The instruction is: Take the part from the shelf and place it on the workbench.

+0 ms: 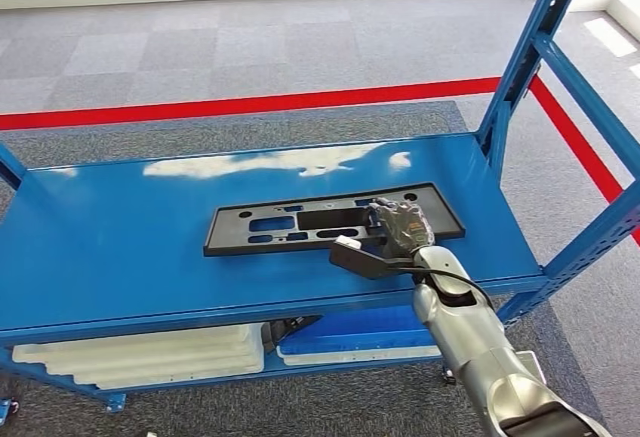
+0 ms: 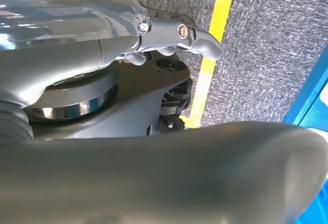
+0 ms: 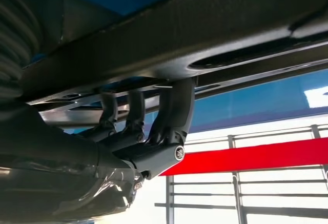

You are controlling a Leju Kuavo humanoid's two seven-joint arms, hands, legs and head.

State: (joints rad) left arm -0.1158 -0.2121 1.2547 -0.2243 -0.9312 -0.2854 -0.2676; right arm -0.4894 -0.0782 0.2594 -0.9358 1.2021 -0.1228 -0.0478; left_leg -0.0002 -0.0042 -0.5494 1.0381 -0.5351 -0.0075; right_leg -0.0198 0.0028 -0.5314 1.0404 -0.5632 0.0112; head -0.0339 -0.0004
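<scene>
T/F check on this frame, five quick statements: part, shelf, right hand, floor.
1. The black part lies flat on the blue shelf's top deck. True.
2. The right hand is on the part's left end. False: it is toward the right end.
3. White panels lie on the lower deck. True.
4. The floor line behind the shelf is green. False: red.
5. The part stands upright. False: flat.
</scene>
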